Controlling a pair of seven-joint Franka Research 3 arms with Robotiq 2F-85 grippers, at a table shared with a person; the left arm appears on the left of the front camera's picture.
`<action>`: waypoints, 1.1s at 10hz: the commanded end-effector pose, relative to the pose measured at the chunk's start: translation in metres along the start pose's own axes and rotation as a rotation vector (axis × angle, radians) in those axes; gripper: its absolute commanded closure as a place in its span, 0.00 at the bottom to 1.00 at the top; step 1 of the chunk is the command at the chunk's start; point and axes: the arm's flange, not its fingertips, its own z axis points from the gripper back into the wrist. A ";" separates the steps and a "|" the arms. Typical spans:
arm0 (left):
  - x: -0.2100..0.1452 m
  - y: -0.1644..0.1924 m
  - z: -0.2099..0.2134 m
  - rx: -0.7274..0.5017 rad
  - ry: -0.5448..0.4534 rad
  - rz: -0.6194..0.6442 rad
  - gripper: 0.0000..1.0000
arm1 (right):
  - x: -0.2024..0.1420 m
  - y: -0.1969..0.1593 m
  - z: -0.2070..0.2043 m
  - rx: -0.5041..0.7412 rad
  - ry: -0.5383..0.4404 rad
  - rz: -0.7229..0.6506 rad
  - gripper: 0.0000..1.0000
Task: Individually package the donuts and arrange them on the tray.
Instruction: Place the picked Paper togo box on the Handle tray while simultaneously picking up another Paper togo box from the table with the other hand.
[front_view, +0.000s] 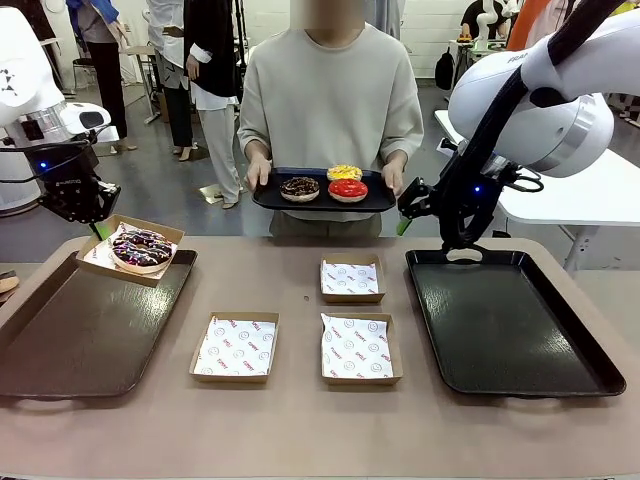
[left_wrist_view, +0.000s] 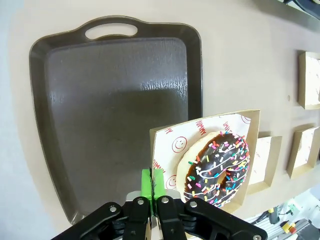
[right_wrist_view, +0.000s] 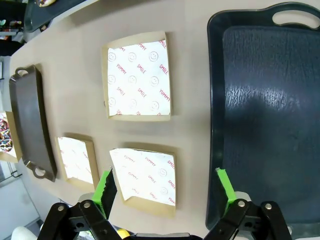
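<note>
The box (left_wrist_view: 170, 142) holding the sprinkled donut (left_wrist_view: 217, 167) is pinched by one edge in the closed left gripper (left_wrist_view: 152, 182), just beyond its fingers above the left tray (left_wrist_view: 100, 125), apparently thinly, so the donut could be tipped out; the right gripper (right_wrist_view: 166, 187) is held spread wide, empty.

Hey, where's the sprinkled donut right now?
Front view, left side: the sprinkled donut sits in a paper-lined box held up above the left tray's far right corner, with the left arm's jaws shut on the box's edge.
</note>
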 end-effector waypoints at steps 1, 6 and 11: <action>0.000 0.000 0.000 0.000 0.000 0.000 0.99 | 0.000 0.000 0.000 0.000 0.000 -0.001 0.00; 0.010 0.010 -0.034 0.110 -0.009 -0.150 0.99 | 0.041 0.044 -0.045 -0.259 -0.003 0.035 0.00; 0.027 0.035 -0.055 0.064 0.006 -0.102 0.99 | 0.101 0.088 -0.106 -0.313 0.044 0.020 0.00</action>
